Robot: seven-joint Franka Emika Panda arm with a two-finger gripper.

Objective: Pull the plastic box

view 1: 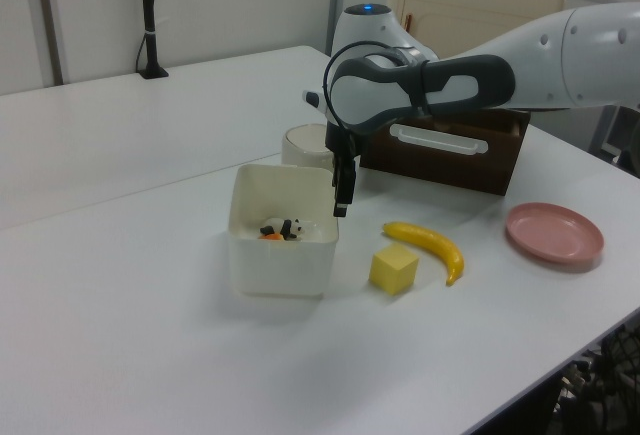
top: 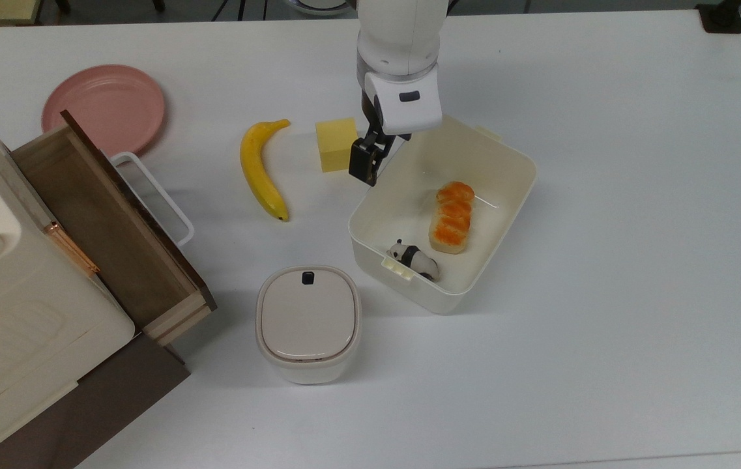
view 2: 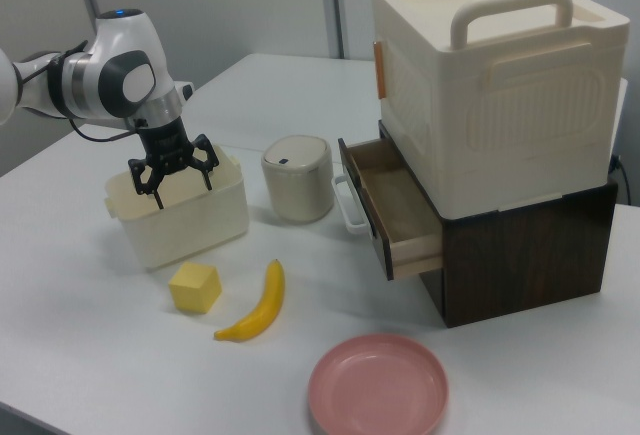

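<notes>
The plastic box [top: 507, 215] is a cream-white tub on the white table, right of centre in the top view. It holds an orange-topped bread roll [top: 453, 216] and a small panda figure [top: 411, 258]. My gripper [top: 362, 168] points down at the box's long wall on the top view's left, near the far corner. In the right view the gripper [view 2: 172, 183] stands open, fingers spread over the rim of the box [view 2: 190, 225]. In the left view the gripper [view 1: 341, 203] hangs just above the corner of the box [view 1: 280, 265]. Whether it touches the wall I cannot tell.
A yellow cube [top: 336, 143] sits close beside the gripper, with a banana [top: 261, 170] further to the top view's left. A lidded round-cornered bin [top: 308, 322] stands in front of the box. A pink plate [top: 104, 107] and a big appliance with an open wooden drawer [top: 103, 221] fill the top view's left.
</notes>
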